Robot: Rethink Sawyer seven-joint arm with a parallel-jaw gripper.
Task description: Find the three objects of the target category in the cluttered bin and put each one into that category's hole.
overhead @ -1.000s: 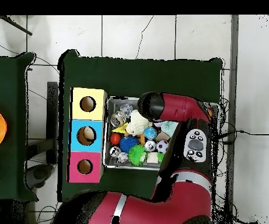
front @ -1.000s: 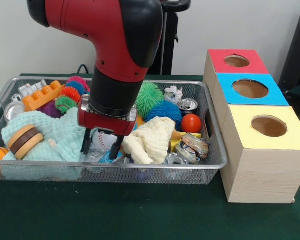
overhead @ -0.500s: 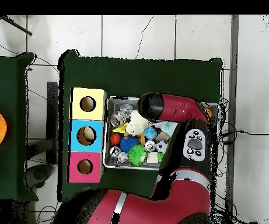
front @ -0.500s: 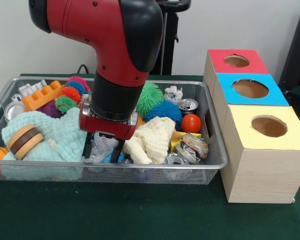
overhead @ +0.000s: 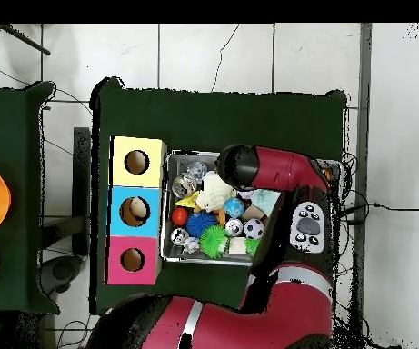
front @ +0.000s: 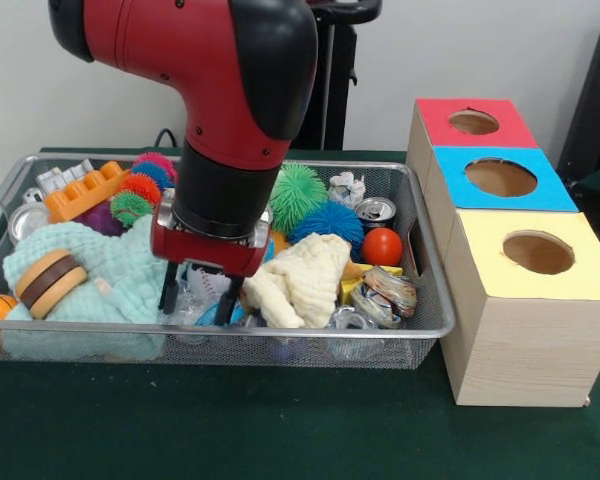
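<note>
Red arm down in wire bin, blocking bin's middle. Gripper open, fingers spread either side of a half-hidden white ball, not clamped. Beside it: cream cloth on one side, mint cloth on the other. Spiky balls and red ball behind. Boxes with red, blue and yellow holes just outside bin. Target category unclear. Overhead, gripper hidden under arm.
</note>
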